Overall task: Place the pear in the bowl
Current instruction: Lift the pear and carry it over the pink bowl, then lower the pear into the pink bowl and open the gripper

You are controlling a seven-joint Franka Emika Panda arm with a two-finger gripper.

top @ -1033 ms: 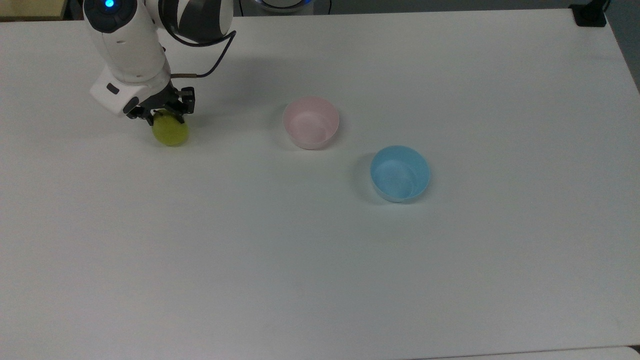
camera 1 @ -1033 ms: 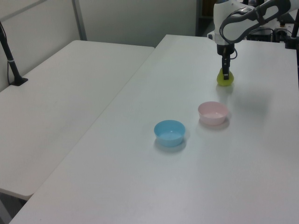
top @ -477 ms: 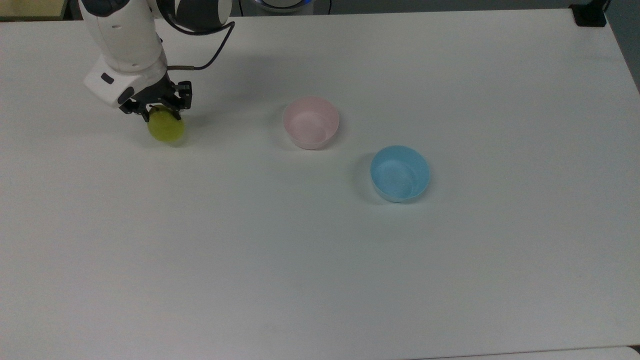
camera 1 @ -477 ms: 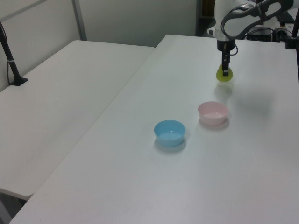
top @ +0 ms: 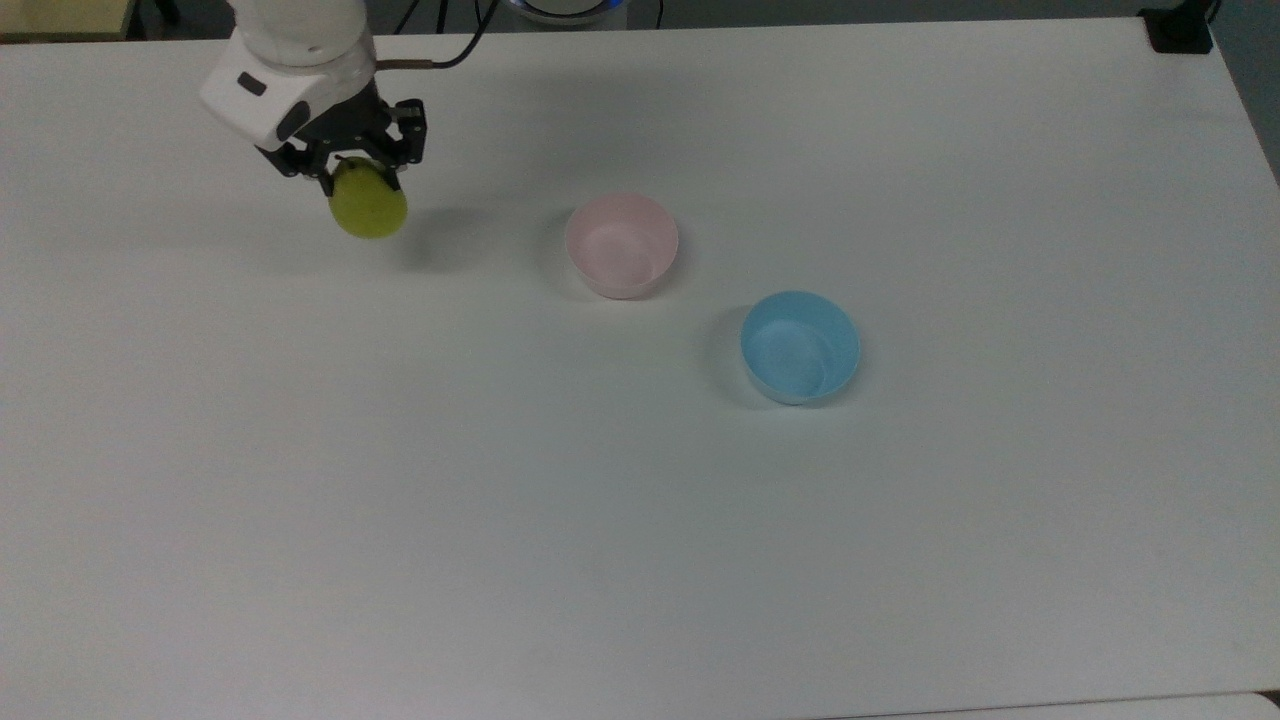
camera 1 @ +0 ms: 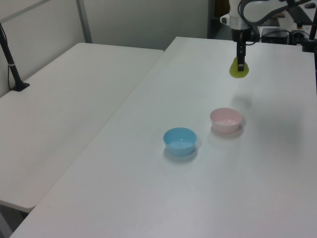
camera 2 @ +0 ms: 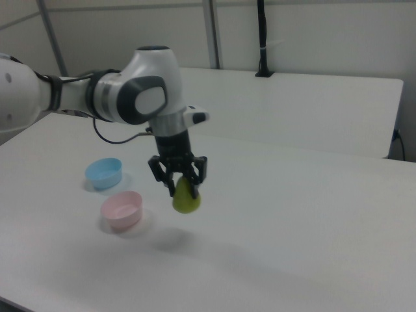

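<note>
Top view: the arm is reaching in from the upper edge, its upper links cut off by the frame, and the gripper is clamping the top of the pear between its dark fingers. The narrow end of the fruit is hiding inside the jaws; the rounded end is hanging free, with a soft shadow lying on the white table toward the pink bowl. That bowl is sitting well apart, on the top view's right of the pear, and the blue bowl is sitting near it, further right and lower. Wide bare tabletop is stretching between fruit and bowls and all along the near edge.

Left view: the gripper is pointing straight down near the far end of the table, the pear partly covered by a finger. The pink bowl is standing nearer the camera, the blue bowl nearer still. The arm is cropped by the upper edge.

Right view: the pear is hanging clear above the table in the closed gripper, beside and above the pink bowl; the blue bowl is sitting behind.
</note>
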